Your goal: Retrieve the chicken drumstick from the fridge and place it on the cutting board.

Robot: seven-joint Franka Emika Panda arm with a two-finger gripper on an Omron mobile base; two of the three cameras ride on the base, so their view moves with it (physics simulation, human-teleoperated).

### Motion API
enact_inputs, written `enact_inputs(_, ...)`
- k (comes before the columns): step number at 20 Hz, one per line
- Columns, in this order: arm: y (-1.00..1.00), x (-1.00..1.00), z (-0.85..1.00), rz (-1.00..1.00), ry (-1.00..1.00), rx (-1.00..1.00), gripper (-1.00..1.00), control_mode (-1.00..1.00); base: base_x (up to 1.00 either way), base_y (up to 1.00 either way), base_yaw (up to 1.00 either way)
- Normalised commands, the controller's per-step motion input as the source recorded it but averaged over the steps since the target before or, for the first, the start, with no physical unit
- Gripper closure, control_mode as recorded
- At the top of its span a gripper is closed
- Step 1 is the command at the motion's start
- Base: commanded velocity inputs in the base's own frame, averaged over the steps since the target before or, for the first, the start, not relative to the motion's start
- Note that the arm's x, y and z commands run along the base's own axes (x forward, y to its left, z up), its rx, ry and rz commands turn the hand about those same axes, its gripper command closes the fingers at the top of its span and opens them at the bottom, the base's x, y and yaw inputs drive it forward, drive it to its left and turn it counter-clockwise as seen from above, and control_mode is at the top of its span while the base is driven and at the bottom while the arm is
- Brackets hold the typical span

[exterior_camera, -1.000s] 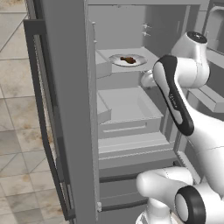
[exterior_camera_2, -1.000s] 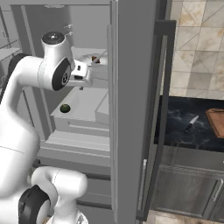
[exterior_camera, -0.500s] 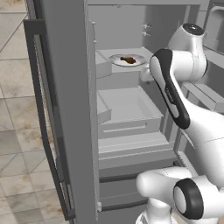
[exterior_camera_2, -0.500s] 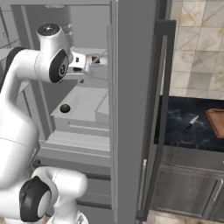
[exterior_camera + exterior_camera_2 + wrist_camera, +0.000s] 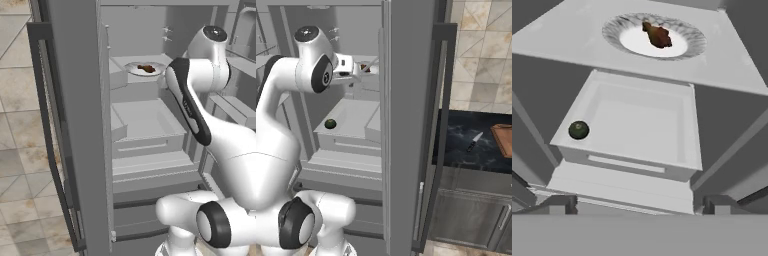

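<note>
So the fridge (image 5: 80, 125) is standing open, and the chicken drumstick (image 5: 657, 35) is sitting on a white plate (image 5: 628, 41) on an upper shelf (image 5: 572, 40). The pincer (image 5: 640, 204) is spread wide with nothing in it, well short of the meat. There's a small dark green round thing (image 5: 578, 130) in the drawer (image 5: 677, 130) below. The cutting board (image 5: 504, 139) is over on the dark counter (image 5: 456, 150), with a knife (image 5: 473, 142) near it.
</note>
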Motion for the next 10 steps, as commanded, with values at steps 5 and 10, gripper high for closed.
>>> enact_inputs(5, 0.00, 0.16, 0.16, 0.00, -0.05, 0.00, -1.00, -1.00, 0.00, 0.00, 0.00)
enact_inputs(10, 0.00, 0.14, 0.19, 0.00, 0.00, 0.00, -1.00, -1.00, 0.00, 0.00, 0.00)
